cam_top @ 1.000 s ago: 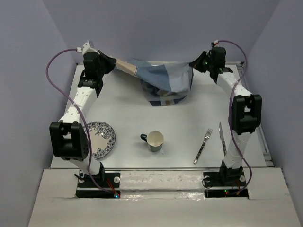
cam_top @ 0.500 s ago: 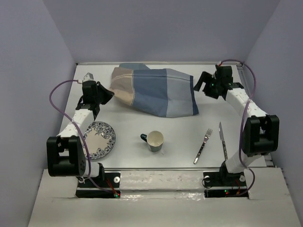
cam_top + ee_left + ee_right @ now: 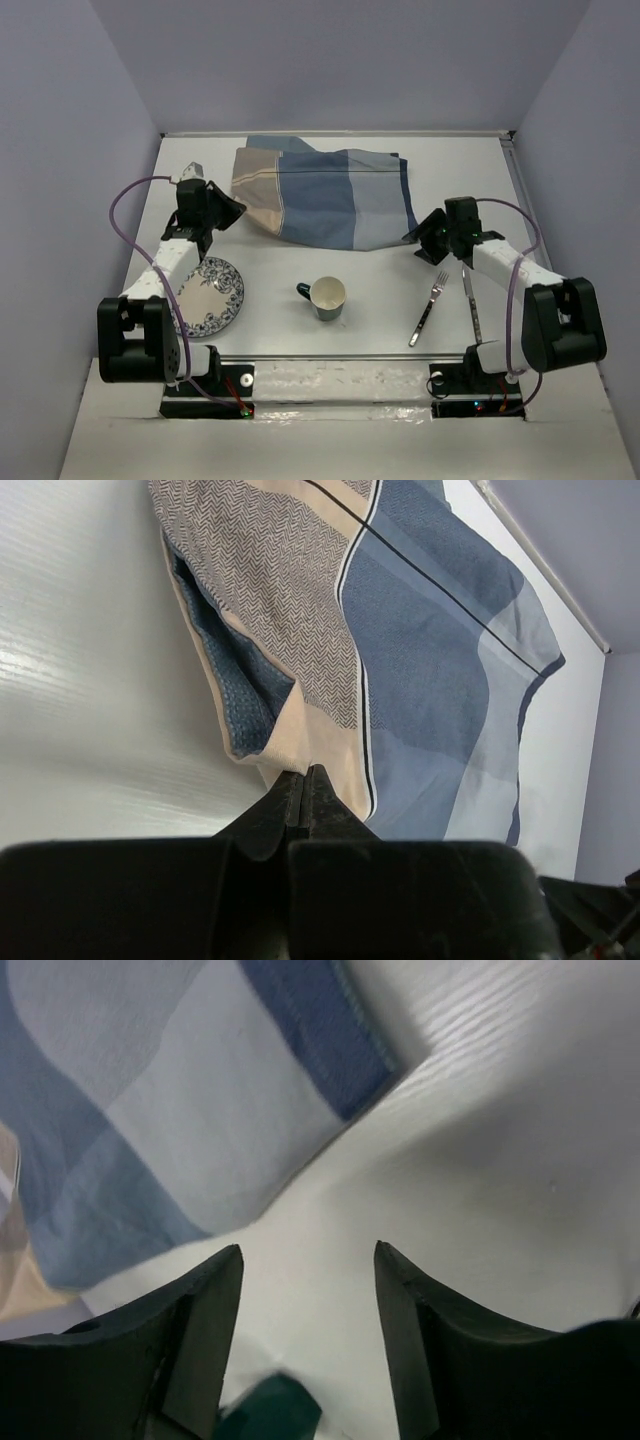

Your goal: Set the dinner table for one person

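The white table (image 3: 275, 265) fills the top view ahead of both arm bases. Its 12 o'clock area holds the blue-and-tan cloth mat (image 3: 330, 195), spread out and rumpled on its left side. At 10 o'clock, the left hand (image 3: 303, 778) is pressed together, pinching the mat's tan edge. At 3 o'clock, the right hand (image 3: 308, 1257) is spread over bare table just off the mat's blue corner. A plate (image 3: 210, 295) sits at 8, a mug (image 3: 326, 297) at 6, and a fork (image 3: 428, 308) and knife (image 3: 470, 297) at 4.

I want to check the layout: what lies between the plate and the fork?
A dark green mug is between the plate and the fork, on the dinner table. The top external view shows it.
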Tool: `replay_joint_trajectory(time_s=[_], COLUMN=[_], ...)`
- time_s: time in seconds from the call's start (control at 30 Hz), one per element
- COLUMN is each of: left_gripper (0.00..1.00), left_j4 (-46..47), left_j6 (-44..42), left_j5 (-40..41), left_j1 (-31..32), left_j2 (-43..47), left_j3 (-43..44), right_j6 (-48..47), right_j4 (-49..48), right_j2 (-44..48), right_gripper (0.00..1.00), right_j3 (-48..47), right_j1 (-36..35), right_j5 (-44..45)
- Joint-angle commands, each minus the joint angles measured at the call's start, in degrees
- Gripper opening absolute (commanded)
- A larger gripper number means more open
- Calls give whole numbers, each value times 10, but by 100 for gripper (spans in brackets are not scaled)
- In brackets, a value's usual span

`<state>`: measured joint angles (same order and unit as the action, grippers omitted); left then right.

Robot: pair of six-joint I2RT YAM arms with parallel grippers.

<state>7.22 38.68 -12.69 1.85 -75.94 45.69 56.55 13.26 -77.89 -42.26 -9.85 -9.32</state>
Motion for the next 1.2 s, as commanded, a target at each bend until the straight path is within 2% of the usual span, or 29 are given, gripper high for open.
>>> replay_joint_trajectory(time_s=[0.0,0.17,0.27,0.47,0.5,0.53,0.6,0.63,0.73,0.8,0.87,0.97,1.0,1.07,1.1,1.13,1.17], left_gripper=[0,0,0,0,0,0,0,0,0,0,0,0,0,0,0,0,0], left_j4=[1,0,-4,-3,-4,-5,-4,-5,-5,-5,-5,-29,-48,-70,-93,-101,-107], left_j6=[-18,-20,-22,-19,-20,-20,-21,-21,-23,-26,-29,-43,-54,-64,-73,-74,-74], left_j5=[-12,-7,-2,-1,-1,0,4,5,11,14,15,27,36,49,58,60,60], left_j1=[14,19,19,19,19,19,19,19,19,19,19,19,18,19,19,19,18], left_j2=[7,5,8,4,4,5,5,7,5,3,-5,-25,-35,-42,-46,-52,-54], left_j3=[14,19,21,25,26,26,28,29,37,48,87,201,277,357,395,466,500], right_j6=[45,67,79,93,91,92,94,91,57,25,-34,-128,-177,-222,-239,-272,-285], right_j4=[-60,-82,-81,-97,-99,-100,-104,-117,-118,-118,-118,-86,-66,-42,-30,-13,-8], right_j2=[-69,-138,-141,-166,-185,-192,-200,-201,-183,-162,-127,-50,-19,-2,6,9,11], right_gripper=[57,53,45,39,35,26,24,9,0,0,0,0,0,0,0,0,0], right_j3=[-42,-68,-59,-52,-59,-63,-67,-69,-93,-115,-141,-225,-283,-349,-416,-446,-473], right_j1=[0,0,0,0,0,0,0,0,0,0,0,0,0,0,0,0,0], right_j5=[110,125,137,167,166,163,152,144,164,171,179,193,206,212,215,219,217])
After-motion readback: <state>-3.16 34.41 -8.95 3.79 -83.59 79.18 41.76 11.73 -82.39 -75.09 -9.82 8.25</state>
